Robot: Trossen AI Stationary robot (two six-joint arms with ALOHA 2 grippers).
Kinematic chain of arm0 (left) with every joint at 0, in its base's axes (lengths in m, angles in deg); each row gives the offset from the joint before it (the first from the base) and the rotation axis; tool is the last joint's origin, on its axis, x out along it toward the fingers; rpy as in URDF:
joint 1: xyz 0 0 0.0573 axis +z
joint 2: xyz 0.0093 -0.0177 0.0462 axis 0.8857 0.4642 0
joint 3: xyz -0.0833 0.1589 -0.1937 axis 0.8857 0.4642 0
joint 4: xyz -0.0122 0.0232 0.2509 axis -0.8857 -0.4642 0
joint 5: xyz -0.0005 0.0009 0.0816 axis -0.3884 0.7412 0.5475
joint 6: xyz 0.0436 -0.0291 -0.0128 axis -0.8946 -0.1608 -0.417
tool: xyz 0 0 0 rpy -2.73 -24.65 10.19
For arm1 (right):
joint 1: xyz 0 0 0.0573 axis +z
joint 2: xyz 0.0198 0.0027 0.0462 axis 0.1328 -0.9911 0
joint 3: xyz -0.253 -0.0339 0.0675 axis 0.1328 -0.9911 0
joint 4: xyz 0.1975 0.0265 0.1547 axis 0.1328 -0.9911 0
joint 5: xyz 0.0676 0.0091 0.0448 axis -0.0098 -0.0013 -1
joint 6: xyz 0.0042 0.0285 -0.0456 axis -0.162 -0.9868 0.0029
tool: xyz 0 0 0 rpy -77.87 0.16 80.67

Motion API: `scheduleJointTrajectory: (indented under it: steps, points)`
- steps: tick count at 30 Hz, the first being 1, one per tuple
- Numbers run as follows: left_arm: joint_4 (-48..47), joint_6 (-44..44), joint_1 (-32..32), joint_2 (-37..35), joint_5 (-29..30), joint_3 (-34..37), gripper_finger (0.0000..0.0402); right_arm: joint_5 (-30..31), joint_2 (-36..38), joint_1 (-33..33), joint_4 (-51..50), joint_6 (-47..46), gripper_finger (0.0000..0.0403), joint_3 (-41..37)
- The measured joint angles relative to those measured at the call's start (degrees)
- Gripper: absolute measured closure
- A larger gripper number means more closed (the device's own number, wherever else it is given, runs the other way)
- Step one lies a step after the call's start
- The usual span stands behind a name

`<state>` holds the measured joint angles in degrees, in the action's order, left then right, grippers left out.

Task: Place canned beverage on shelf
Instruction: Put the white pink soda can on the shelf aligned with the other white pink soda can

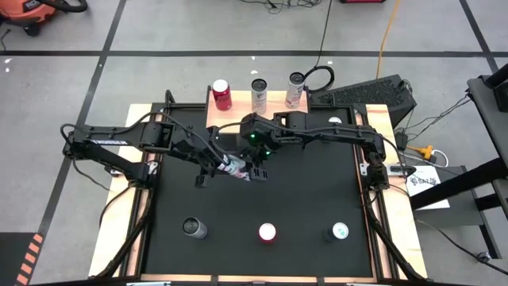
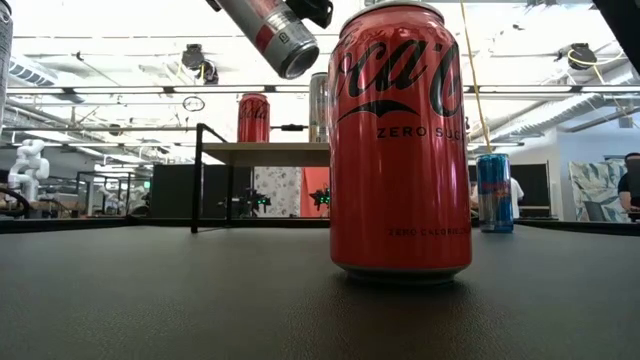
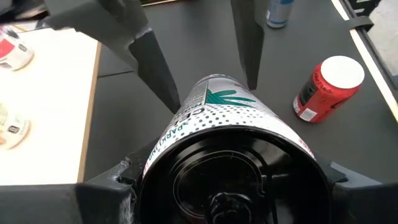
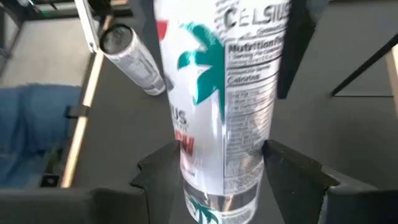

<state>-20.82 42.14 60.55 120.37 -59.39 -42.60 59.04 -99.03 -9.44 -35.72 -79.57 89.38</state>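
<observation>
A white Celsius can (image 1: pixel 235 168) with a green palm mark hangs over the middle of the black mat. My left gripper (image 3: pixel 230 180) and my right gripper (image 4: pixel 221 177) are both shut on it, one at each end. In the low view the can (image 2: pixel 268 34) slants down out of the picture's top. The shelf (image 1: pixel 240 102), wood-topped on black legs (image 2: pixel 198 180), stands at the mat's far edge. A red can (image 1: pixel 221 94) and two pale cans (image 1: pixel 259 94) (image 1: pixel 295 89) stand upright on it. My left gripper pinches the can's black-lidded end (image 3: pixel 155 168) between its two fingers, one on each side of the wall, coming from the table's left and slanting down. The can is lifted clear of the mat and tilted. My right gripper pinches the can's opposite end (image 4: pixel 193 174) between its two fingers, coming from the table's right and slanting down. In the left wrist view its fingers (image 3: pixel 155 68) stand on either side of the can's far end.
Three cans stand upright near the mat's front edge: a grey one (image 1: pixel 194 229), a red Coca-Cola Zero (image 1: pixel 267 233) that fills the low view (image 2: pixel 400 140), and a blue one (image 1: pixel 339 232). A dark box (image 1: pixel 373 94) and cables lie beyond the mat's far right corner.
</observation>
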Motion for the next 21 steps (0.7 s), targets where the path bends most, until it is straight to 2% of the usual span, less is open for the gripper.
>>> scheduleJointTrajectory:
  steps: [8,21]
  points:
    - [0.18,-0.17,0.04,0.0,0.49,0.02,0.0155,1.81,-0.33,0.36,0.49,0.05,0.019,-0.01]
    - [0.4,-0.15,0.02,0.0,0.4,0.02,0.0155,-0.88,-0.35,0.33,1.04,-4.03,0.019,-0.01]
